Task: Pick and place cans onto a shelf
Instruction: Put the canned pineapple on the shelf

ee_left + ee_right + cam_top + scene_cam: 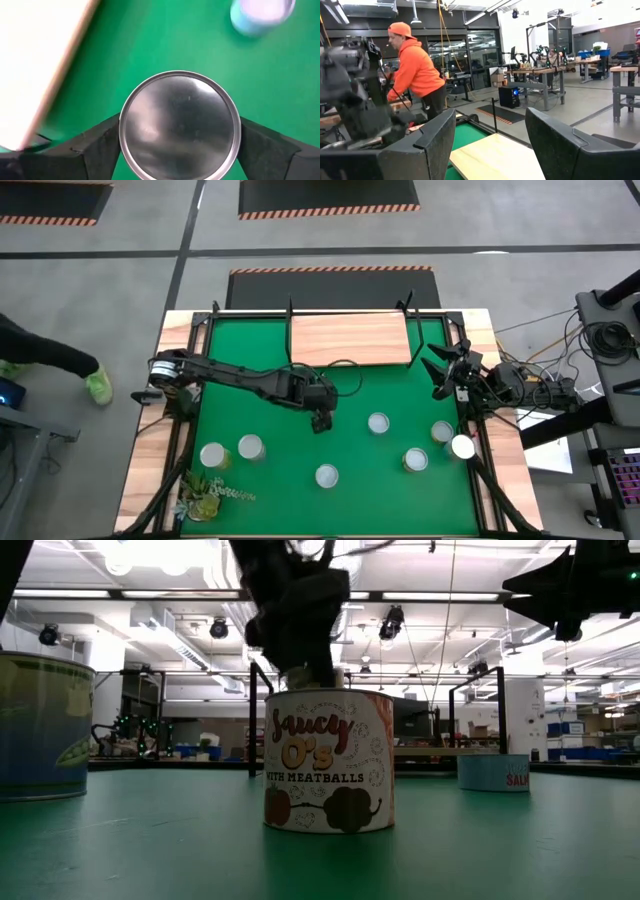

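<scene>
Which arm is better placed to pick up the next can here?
The left. The left gripper already straddles a can, one finger on each side of its silver top. The right gripper waits open at the table's right edge, beside the shelf, away from any can.

A small round tin can with a shiny silver top (180, 125) stands upright between the left pincer's (180, 150) fingers. Seven more cans stand farther off.

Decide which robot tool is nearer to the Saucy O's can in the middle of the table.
Left. The left tool is in the air behind the Saucy O's can, its fingers holding another can. The right tool waits raised at the table's right edge, beside the shelf.
</scene>
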You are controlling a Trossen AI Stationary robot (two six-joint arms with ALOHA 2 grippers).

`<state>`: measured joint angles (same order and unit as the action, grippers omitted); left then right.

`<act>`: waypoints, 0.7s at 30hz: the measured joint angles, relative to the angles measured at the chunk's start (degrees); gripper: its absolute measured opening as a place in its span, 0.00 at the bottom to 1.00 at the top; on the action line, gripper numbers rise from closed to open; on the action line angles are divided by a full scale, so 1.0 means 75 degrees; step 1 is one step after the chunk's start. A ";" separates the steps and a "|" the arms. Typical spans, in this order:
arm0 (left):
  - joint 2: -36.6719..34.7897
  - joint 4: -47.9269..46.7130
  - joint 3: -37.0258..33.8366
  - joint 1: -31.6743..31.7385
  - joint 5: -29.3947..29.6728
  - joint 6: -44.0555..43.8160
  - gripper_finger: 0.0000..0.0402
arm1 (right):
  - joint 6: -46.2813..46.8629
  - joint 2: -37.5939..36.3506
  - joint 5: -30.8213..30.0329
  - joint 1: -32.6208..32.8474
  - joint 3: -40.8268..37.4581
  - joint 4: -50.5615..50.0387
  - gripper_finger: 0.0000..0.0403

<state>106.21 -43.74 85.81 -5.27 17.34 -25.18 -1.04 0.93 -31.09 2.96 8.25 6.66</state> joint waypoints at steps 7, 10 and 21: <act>0.0036 -0.0742 0.1748 0.0696 0.1166 -0.0200 0.79 | 0.0059 0.0000 0.0000 0.0003 0.0000 0.0003 0.57; 0.0180 -0.1089 0.2394 0.1277 0.1355 -0.0264 0.79 | 0.0076 0.0000 0.0000 0.0000 0.0000 0.0003 0.57; 0.1980 -0.3084 0.4695 0.3090 0.1155 -0.0432 0.79 | 0.0132 0.0000 0.0000 0.0001 0.0000 0.0003 0.57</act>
<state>121.06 -66.87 121.03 17.90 26.00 -28.42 -0.05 0.93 -31.09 2.97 8.25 6.68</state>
